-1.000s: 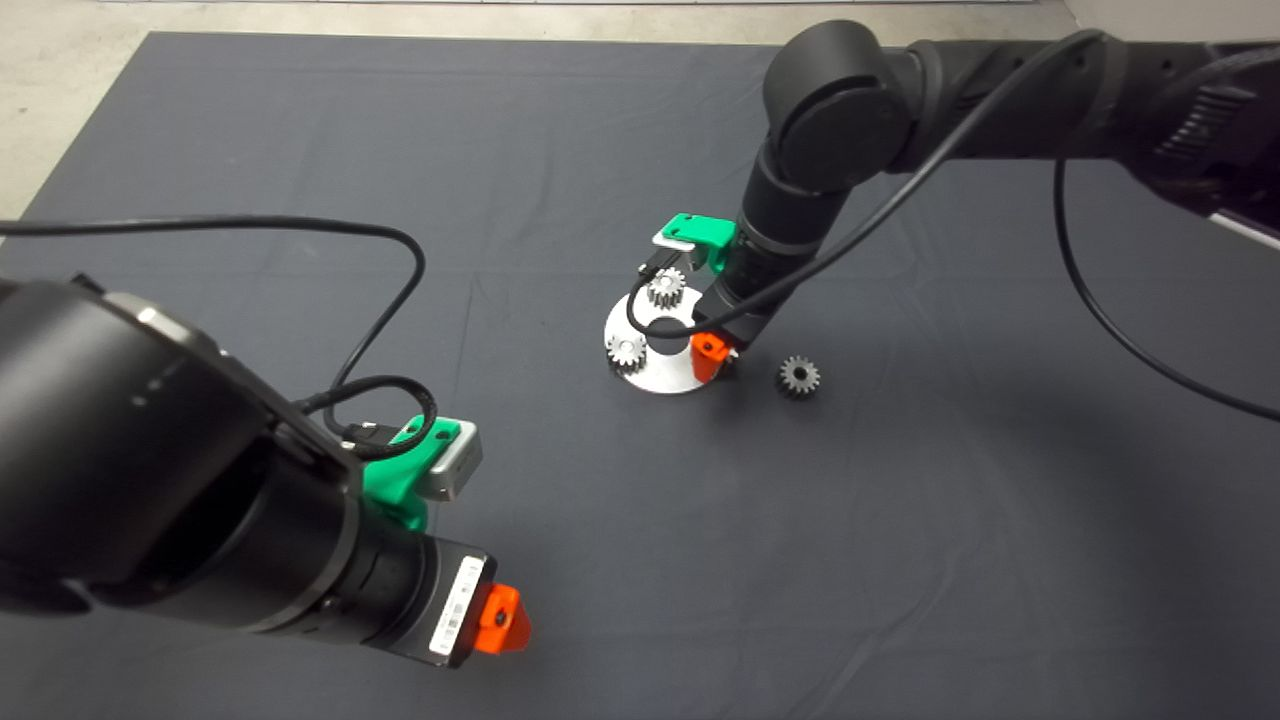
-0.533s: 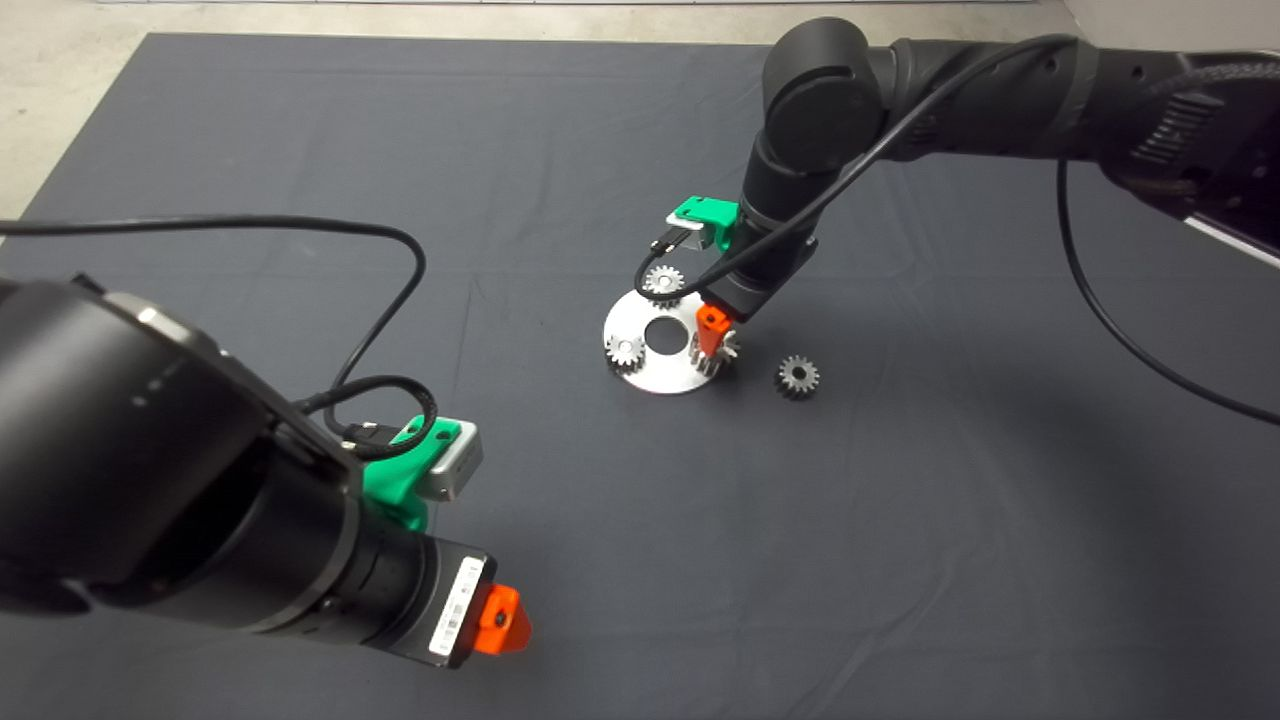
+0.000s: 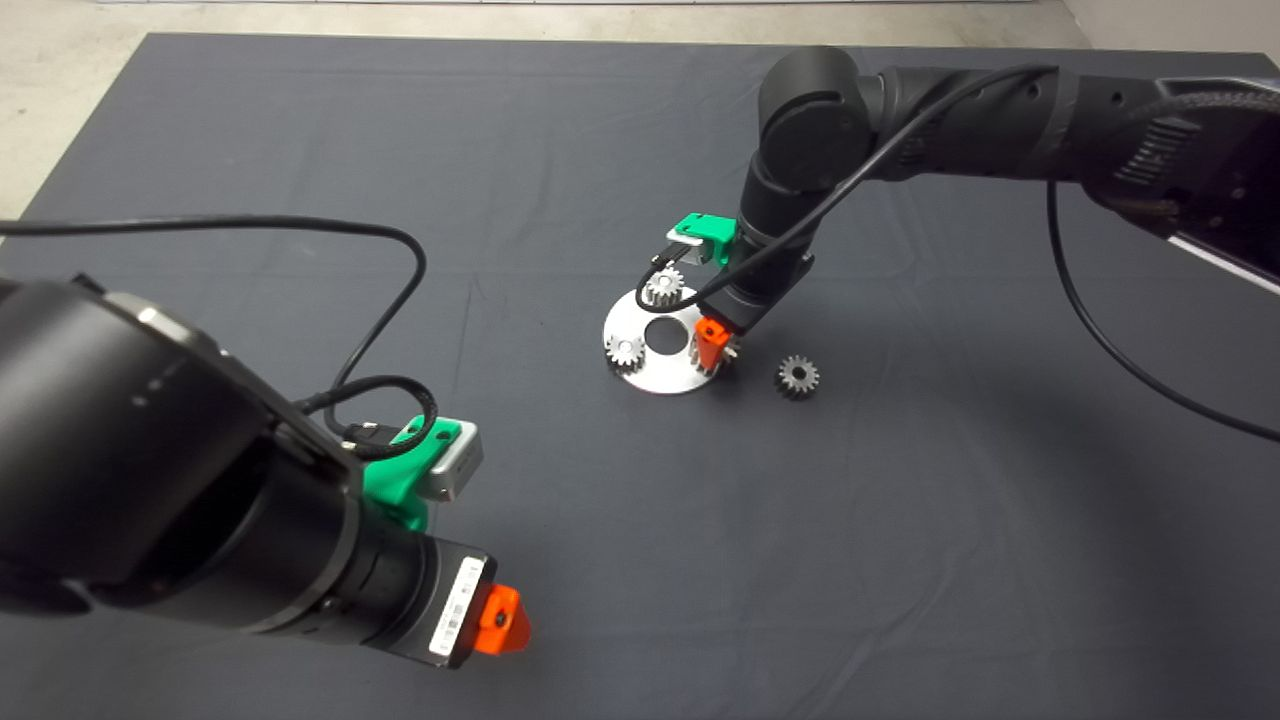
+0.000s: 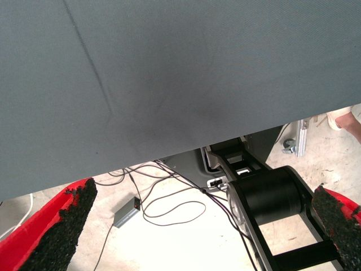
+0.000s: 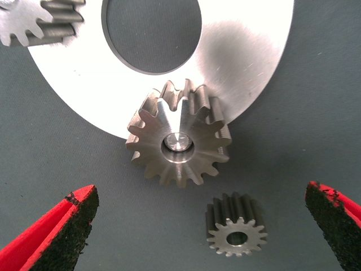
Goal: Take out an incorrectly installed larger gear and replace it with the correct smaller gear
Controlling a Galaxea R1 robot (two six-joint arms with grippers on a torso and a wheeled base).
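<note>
While open, right hand (image 5: 197, 226) straddles larger gear (image 5: 179, 141).

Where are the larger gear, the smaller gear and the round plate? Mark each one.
larger gear (image 5: 179, 142): right wrist view, its flat hub around the pin.
smaller gear (image 5: 236, 239): right wrist view, its top face by the centre hole.
round plate (image 5: 248, 45): right wrist view, bare shiny surface.
</note>
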